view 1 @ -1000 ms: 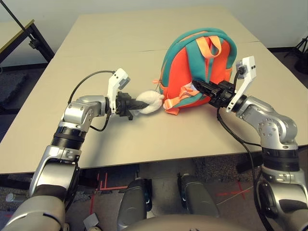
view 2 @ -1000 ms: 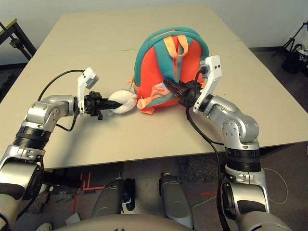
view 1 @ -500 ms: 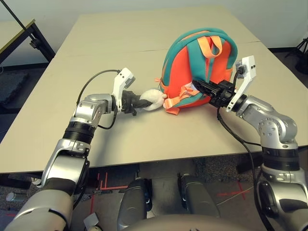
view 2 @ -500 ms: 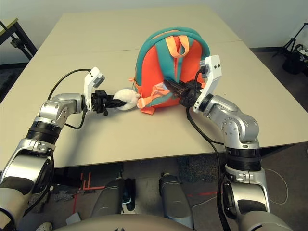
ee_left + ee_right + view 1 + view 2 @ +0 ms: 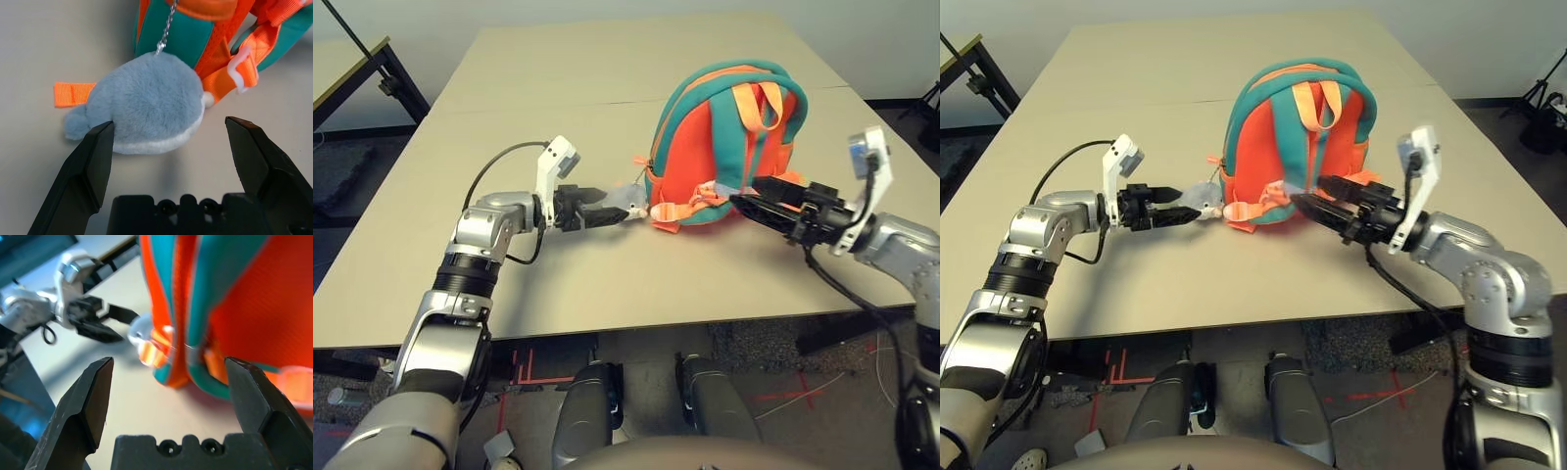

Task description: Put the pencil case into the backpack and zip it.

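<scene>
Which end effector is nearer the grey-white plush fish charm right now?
Left. The left end effector is open, fingers astride the grey-white plush fish charm lying on the table. The right end effector is open on the right side of the orange-and-teal backpack, near its straps.

Silver metal forearms with black ribbed joint bands. Left gripper (image 5: 607,210) and right gripper (image 5: 762,196): two black tapered fingers each, screws in black base. White wrist camera brackets, black looping cables on both arms.

Setting: my lab or test room.
Plain beige worktop (image 5: 607,88); red tape marks (image 5: 524,370) on grey floor; black stand legs (image 5: 386,73) beside it.
</scene>
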